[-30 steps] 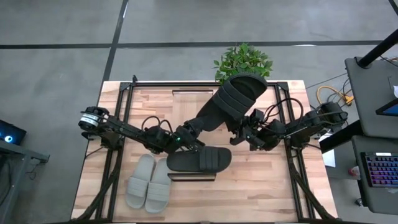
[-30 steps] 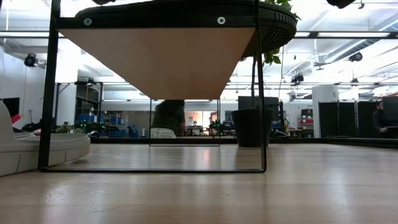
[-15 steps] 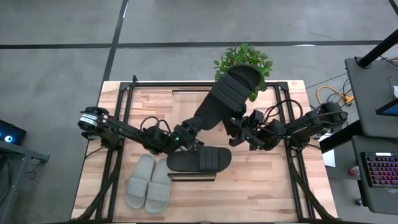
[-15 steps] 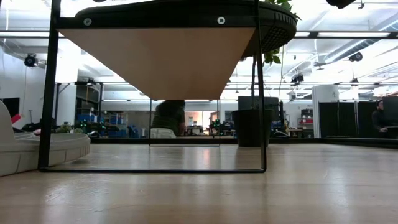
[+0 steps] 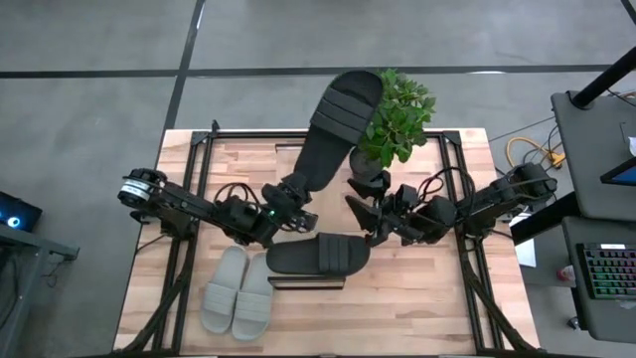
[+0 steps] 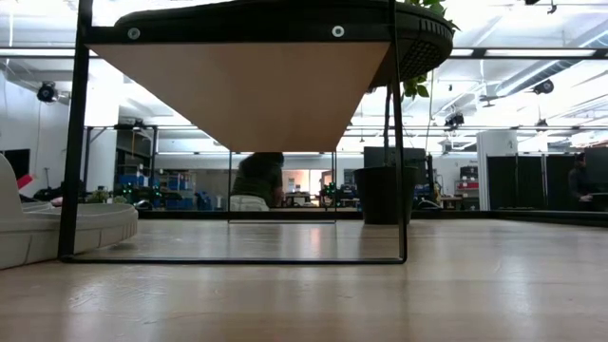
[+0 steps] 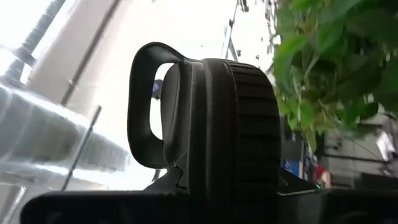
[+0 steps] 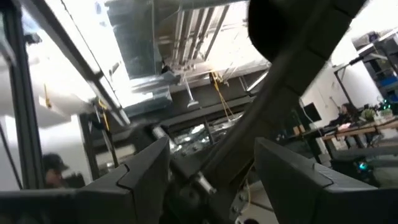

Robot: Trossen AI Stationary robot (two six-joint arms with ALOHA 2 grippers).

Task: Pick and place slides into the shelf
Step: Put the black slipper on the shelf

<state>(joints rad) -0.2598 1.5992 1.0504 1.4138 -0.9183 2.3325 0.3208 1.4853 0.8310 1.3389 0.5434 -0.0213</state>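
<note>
On the table (image 5: 417,298), largest first: shelf (image 5: 308,281), low, front centre, one dark slide (image 5: 320,255) lying on its plank top. Pale grey pair (image 5: 238,290) beside the shelf, on the table towards my left. Potted plant (image 5: 397,109) at the far edge. My left fingers (image 5: 290,189) clamp the heel of a second dark slide (image 5: 338,124), raised and angled toward the plant. My right fingers (image 5: 366,221) stand spread, holding nothing, just beside the shelf.
</note>
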